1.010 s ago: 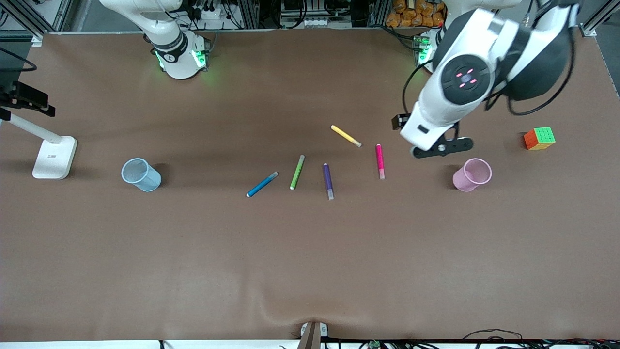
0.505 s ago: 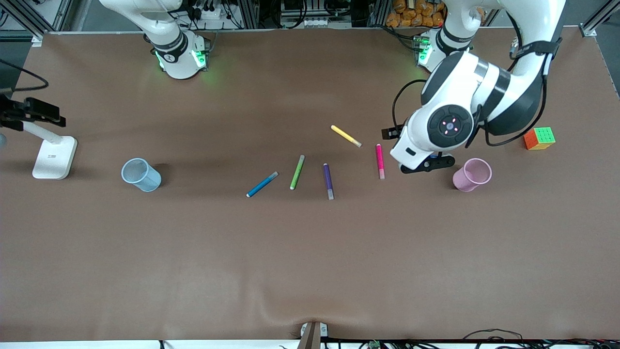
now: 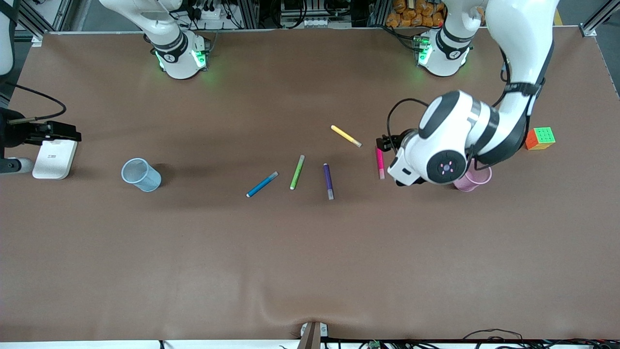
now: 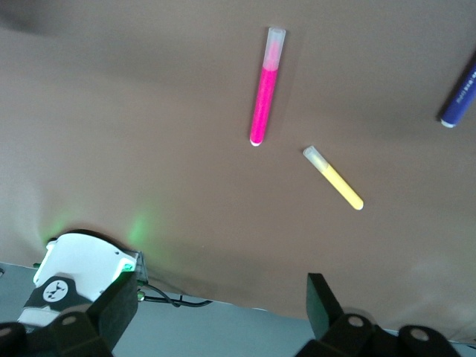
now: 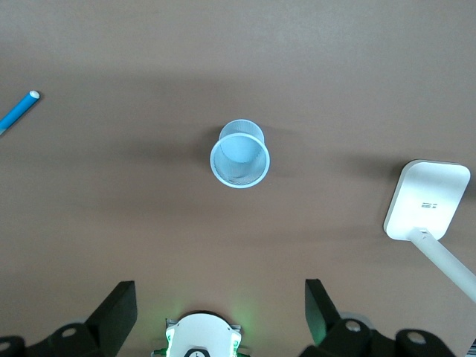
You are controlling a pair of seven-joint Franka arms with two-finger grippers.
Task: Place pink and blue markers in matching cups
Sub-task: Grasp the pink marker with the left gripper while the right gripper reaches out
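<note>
The pink marker (image 3: 380,162) lies on the table, and also shows in the left wrist view (image 4: 264,89). The pale pink cup (image 3: 479,180) stands toward the left arm's end, partly covered by the left arm. My left gripper (image 3: 411,179) hangs well above the table between that marker and that cup, mostly hidden under its wrist. In its wrist view it is open and empty (image 4: 216,312). The blue marker (image 3: 262,184) lies mid-table. The pale blue cup (image 3: 140,174) stands toward the right arm's end, upright in the right wrist view (image 5: 239,153). My right gripper (image 5: 216,316) is open, empty and high up.
A green marker (image 3: 297,172), a purple marker (image 3: 328,180) and a yellow marker (image 3: 346,136) lie between the blue and pink markers. A colour cube (image 3: 539,138) sits past the pink cup. A white lamp base (image 3: 53,160) stands at the right arm's end.
The left arm has come down and swung toward the front camera, now between the pink marker and pink cup, covering part of the cup. The right hand has drifted over the lamp base.
</note>
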